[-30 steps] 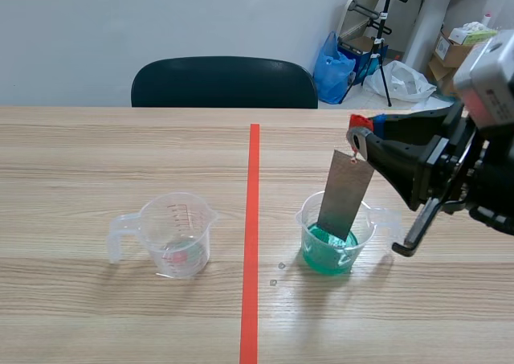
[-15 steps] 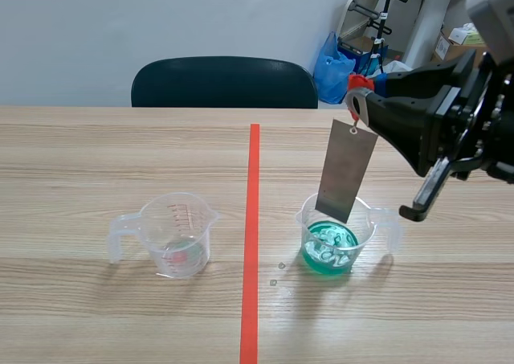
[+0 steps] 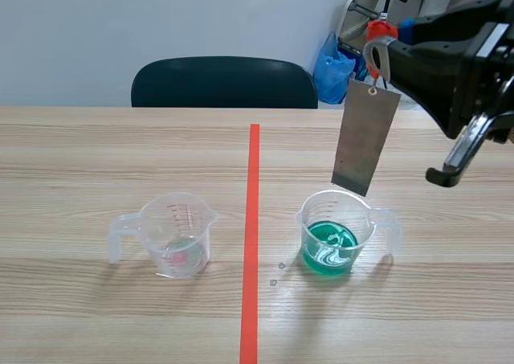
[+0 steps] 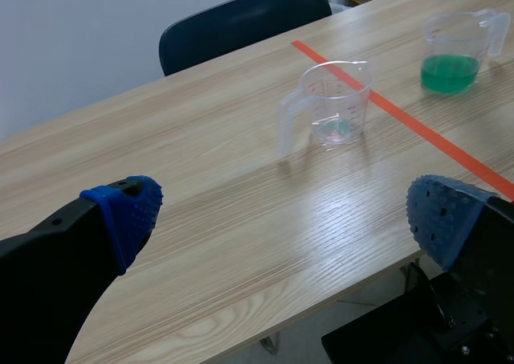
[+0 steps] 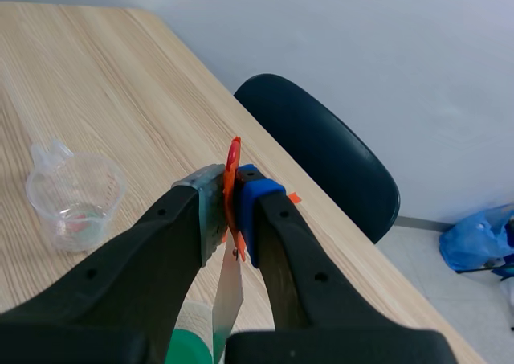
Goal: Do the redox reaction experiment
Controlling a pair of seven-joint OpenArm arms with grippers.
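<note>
Progress seemed partial. At the left, the left gripper [image 4: 283, 219] hung spread and empty over the near edge of the pale wooden worktop [image 3: 80, 155], well apart from both cups. The clear plastic measuring cup with red markings [image 3: 175, 235] stood left of the orange-red tape line [image 3: 252, 243]. It held only a trace of liquid at its bottom, and neither arm touched it. Right of the line stood the second clear plastic cup with green liquid [image 3: 333, 234] in its lower part. The flat grey metal strip [image 3: 366, 137] hung slightly tilted just above that cup's rim, its lower edge clear of the liquid. The right gripper [image 3: 377, 41] was raised above the cup, its pads pinching the orange-red tag [image 5: 233, 159] at the strip's top. The strip was therefore out of the solution. A darker band showed along its lower edge, but whether it had reacted could not be told. What probably remained was soaking or checking the strip, then setting it down.
</note>
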